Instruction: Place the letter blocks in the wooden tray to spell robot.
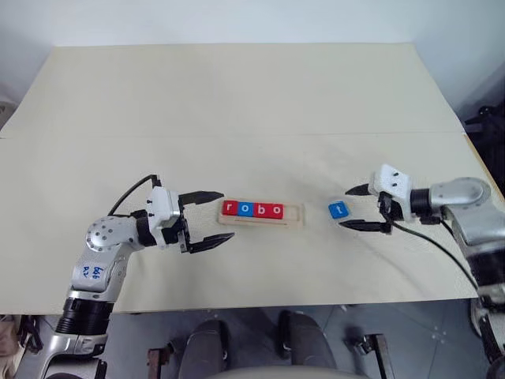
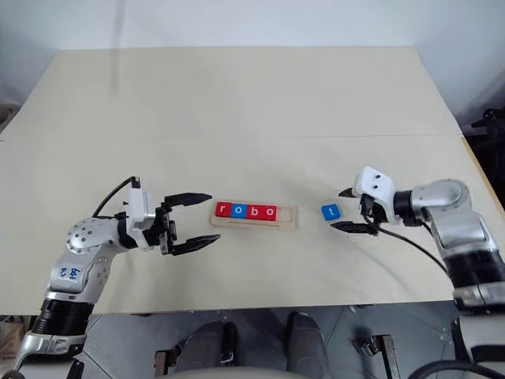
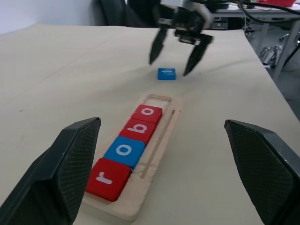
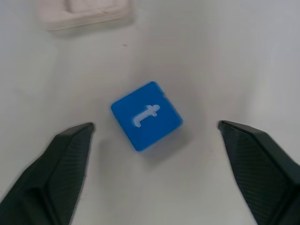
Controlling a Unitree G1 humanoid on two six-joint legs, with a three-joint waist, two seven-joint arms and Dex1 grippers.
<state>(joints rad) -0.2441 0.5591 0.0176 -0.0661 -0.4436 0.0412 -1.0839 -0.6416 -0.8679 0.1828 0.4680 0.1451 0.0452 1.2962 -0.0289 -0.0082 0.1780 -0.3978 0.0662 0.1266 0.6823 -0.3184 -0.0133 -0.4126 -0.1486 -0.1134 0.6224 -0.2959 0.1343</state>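
You're looking at a table [image 1: 237,87] under a pale beige cover, a straight seam [image 1: 237,136] crossing it side to side, white wall [image 1: 237,20] behind, grey floor [image 1: 410,332] along its near edge

The pale-wood tray [image 1: 260,214] holds red r [image 1: 230,208], blue o [image 1: 245,209], red b [image 1: 259,210] and red o [image 1: 274,211] blocks, all white-lettered. A blue t block [image 1: 338,210], white-lettered, lies on the beige table [image 1: 237,95].
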